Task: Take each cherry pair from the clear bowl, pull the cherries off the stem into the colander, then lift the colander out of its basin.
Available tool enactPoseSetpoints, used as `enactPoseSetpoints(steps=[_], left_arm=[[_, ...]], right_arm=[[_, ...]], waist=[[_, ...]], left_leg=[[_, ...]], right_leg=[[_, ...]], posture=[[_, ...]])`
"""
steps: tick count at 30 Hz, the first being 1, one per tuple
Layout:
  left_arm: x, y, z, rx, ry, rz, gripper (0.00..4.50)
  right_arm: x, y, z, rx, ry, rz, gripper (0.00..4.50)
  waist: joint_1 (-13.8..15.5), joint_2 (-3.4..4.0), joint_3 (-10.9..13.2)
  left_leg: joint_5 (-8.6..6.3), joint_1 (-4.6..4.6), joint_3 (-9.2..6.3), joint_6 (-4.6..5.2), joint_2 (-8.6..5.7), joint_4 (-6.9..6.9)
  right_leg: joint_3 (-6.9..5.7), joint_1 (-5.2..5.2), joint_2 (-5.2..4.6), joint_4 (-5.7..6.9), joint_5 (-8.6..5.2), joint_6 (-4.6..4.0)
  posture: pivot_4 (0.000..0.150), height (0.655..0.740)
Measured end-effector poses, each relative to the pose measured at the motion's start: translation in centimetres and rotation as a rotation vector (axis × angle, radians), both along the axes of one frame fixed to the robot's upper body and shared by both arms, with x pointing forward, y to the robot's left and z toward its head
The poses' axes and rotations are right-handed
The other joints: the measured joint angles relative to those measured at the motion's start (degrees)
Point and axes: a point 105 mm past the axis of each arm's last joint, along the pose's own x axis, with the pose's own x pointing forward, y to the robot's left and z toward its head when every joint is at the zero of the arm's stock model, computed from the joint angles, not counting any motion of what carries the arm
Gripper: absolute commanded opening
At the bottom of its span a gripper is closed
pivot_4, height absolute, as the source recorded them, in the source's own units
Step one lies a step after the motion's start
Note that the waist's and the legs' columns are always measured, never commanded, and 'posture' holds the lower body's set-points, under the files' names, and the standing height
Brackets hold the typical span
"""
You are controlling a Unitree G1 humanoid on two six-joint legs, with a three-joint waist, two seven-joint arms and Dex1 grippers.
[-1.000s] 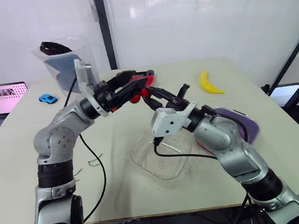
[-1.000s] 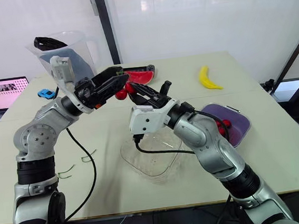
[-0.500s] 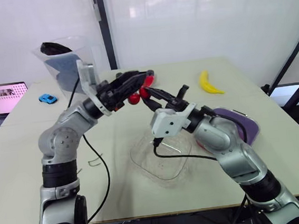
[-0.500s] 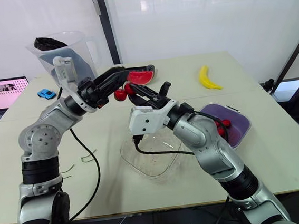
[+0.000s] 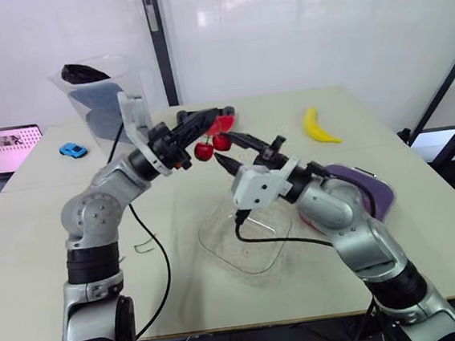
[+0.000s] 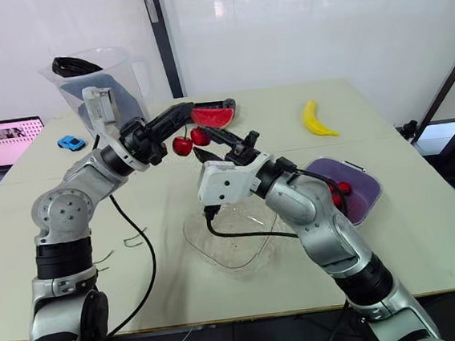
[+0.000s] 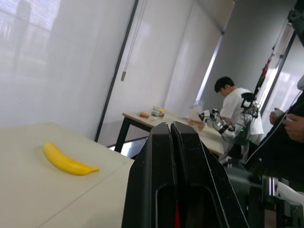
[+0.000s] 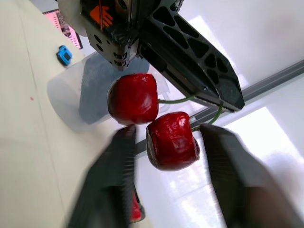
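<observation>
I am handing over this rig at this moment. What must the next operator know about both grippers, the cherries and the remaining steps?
Left gripper: shut on the green stem of a red cherry pair, held in the air above the table.
Right gripper: open, one finger on either side of one cherry, not closed on it.
Clear plastic bowl: on the table below the grippers; it looks empty.
Purple colander: on the robot's right, with some loose red cherries inside.
Left to do: pull this pair off its stem into the colander, then lift the colander out.
</observation>
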Motion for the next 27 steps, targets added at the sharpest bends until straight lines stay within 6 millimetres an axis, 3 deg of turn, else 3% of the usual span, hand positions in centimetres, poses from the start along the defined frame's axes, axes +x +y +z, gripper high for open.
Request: enactPoseSetpoints(steps=[2, 4, 8, 11, 13, 18, 21, 27], left_arm=[[0.2, 0.4, -0.1, 0.011, 0.003, 0.009, 0.0], [0.4, 0.7, -0.3, 0.02, 0.007, 0.014, 0.0], [0.4, 1.4, -0.2, 0.066, -0.012, 0.012, 0.0], [0.1, 1.9, 0.1, 0.094, -0.037, -0.011, 0.0], [-0.3, 1.7, 0.0, 0.115, -0.039, -0.045, 0.0], [-1.4, 0.9, -0.5, 0.163, -0.014, -0.147, 0.0], [-2.4, 0.3, -0.4, 0.175, -0.019, -0.208, 0.0], [-3.3, -0.1, -0.4, 0.182, -0.017, -0.245, 0.0]], right_arm=[[0.0, -0.5, -0.2, -0.016, 0.01, 0.001, 4.46], [0.0, -1.2, -0.3, -0.002, 0.051, 0.02, 4.46], [0.7, -3.8, 0.1, 0.186, 0.366, 0.11, 4.46], [1.3, -5.7, 1.5, 0.399, 0.658, 0.192, 4.46], [0.7, -6.1, 2.9, 0.527, 0.831, 0.312, 4.46], [-1.9, -5.5, 1.5, 0.517, 1.18, 0.485, 4.46], [-2.6, -4.6, 1.8, 0.494, 1.205, 0.549, 4.46], [-1.4, -2.4, 0.8, 0.516, 1.234, 0.557, 4.46]], waist=[[-0.01, 0.0, 0.0], [0.0, 0.0, 0.0], [0.0, -0.01, 0.01], [-0.1, 0.01, 0.01], [-0.07, 0.0, 0.01], [-0.05, 0.01, 0.02], [-0.14, 0.02, 0.02], [-0.1, 0.02, 0.01]], left_leg=[[0.0, 0.0, 0.0, 0.0, 0.0, 0.0], [0.0, 0.0, 0.0, 0.0, 0.0, 0.0], [0.0, 0.01, -0.02, 0.0, 0.02, 0.01], [0.0, 0.03, -0.04, 0.01, 0.05, -0.03], [0.0, 0.04, -0.1, 0.01, 0.08, -0.07], [-0.17, 0.04, -0.07, 0.31, 0.04, -0.03], [-0.19, 0.05, -0.07, 0.34, 0.05, -0.04], [-0.1, 0.06, -0.04, 0.19, 0.05, -0.03]], right_leg=[[0.0, 0.0, 0.0, 0.0, 0.0, 0.0], [0.0, 0.0, 0.0, 0.0, 0.0, 0.0], [-0.02, 0.06, 0.0, -0.02, 0.0, 0.0], [-0.02, 0.06, 0.0, -0.02, 0.0, 0.0], [-0.07, 0.08, 0.0, -0.02, 0.0, 0.0], [-0.04, 0.11, -0.02, -0.04, 0.0, 0.0], [-0.04, 0.08, 0.01, -0.02, 0.0, 0.0], [-0.01, 0.05, -0.01, 0.0, 0.0, 0.0]], posture=[[0.15, 0.74], [0.15, 0.74], [0.15, 0.74], [0.15, 0.74], [0.15, 0.74], [0.15, 0.74], [0.15, 0.74], [0.15, 0.74]])
